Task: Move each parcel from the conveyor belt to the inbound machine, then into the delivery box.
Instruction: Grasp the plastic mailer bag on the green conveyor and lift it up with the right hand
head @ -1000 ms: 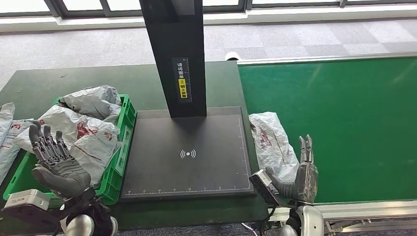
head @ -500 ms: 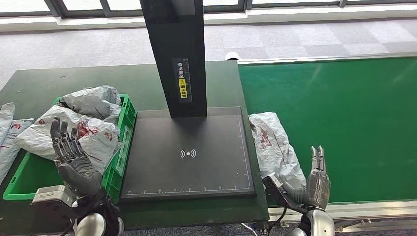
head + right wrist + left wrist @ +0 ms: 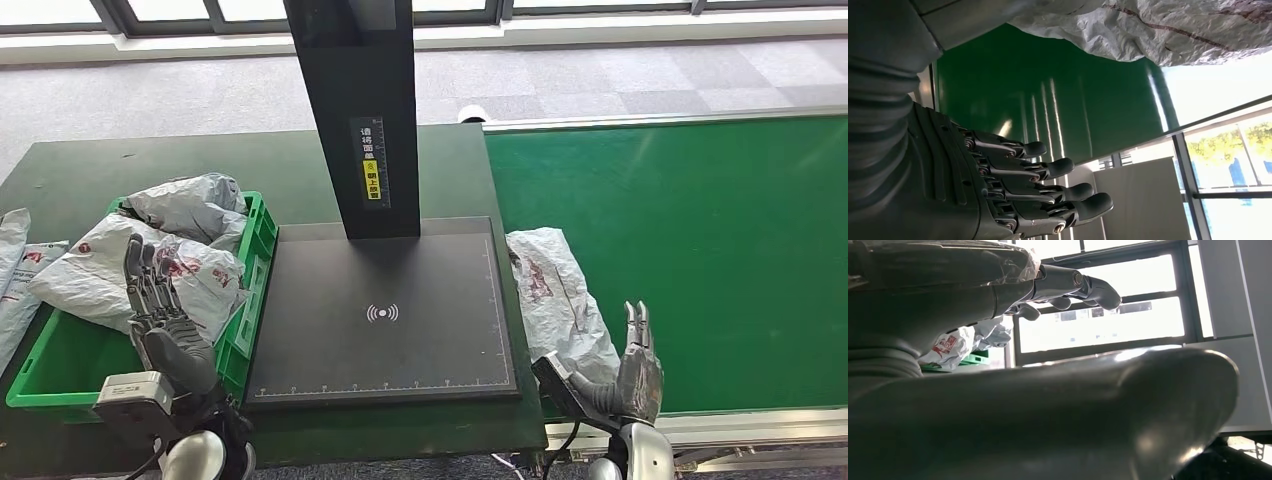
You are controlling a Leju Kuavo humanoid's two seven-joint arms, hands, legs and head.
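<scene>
Beside parcel (image 3: pixel 556 292), right hand (image 3: pixel 634 368) upright, empty.

wireless-signal sign on inbound machine plate (image 3: pixel 381 313), Chinese label on its post (image 3: pixel 371 160)

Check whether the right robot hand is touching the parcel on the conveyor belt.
Cannot tell. In the head view the right robot hand stands open right at the near end of the parcel, their outlines overlapping; neither that view nor the right wrist view shows contact or a gap plainly.
</scene>
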